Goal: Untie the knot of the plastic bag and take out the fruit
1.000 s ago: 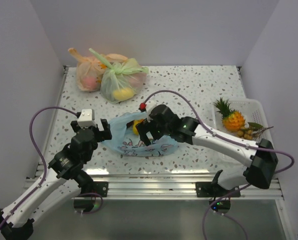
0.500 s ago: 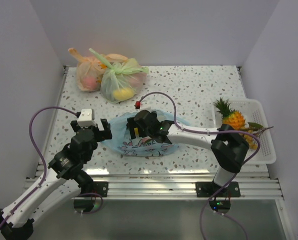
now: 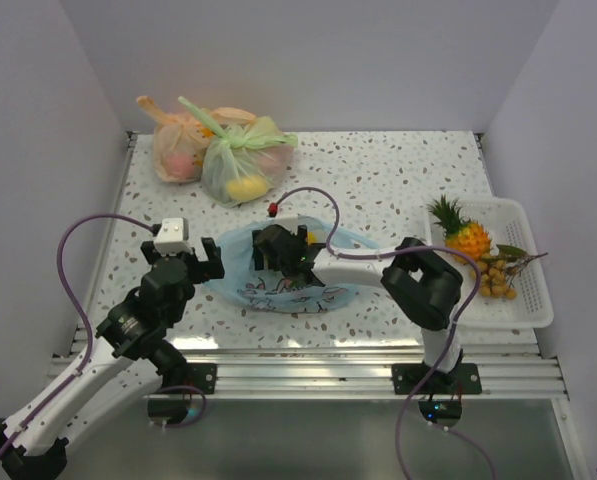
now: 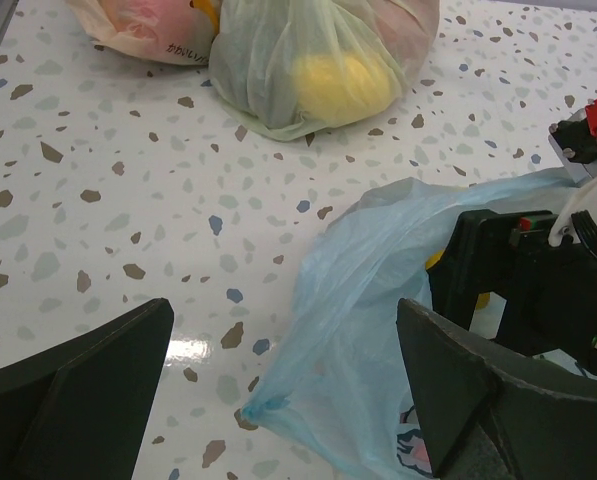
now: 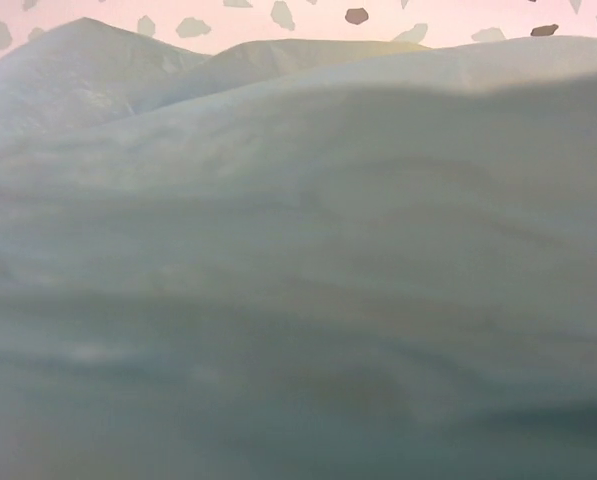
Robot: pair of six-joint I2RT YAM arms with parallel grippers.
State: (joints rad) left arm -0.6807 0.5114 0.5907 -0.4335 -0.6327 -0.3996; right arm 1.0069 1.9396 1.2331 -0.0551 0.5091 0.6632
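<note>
The left hand point(image 3: 200, 262) hangs some way above the desk point(image 3: 398, 165) with its fingers well apart and holding nothing. In its wrist view the left corner of the plastic bag point(image 3: 278, 290) lies just ahead of it, within the spread of the fingers. The bag lies flat, its long axis running left to right across the near middle of the desk. No tie shows on it, so the knot looks undone.

The right hand point(image 3: 268, 255) reaches in from the right and is buried in the bag's far side. Its own camera sees only blue film, but its fingers are apart. A yellow piece point(image 4: 435, 262) of the fruit shows beside that hand, inside the bag.

Further right, well apart from the bag, a white basket point(image 3: 530, 300) holds the pineapple point(image 3: 466, 238) and the tan berries point(image 3: 495, 272).

So what remains lies at the right hand, which is the nearer one. The left is placed to pin the bag's left corner.
</note>
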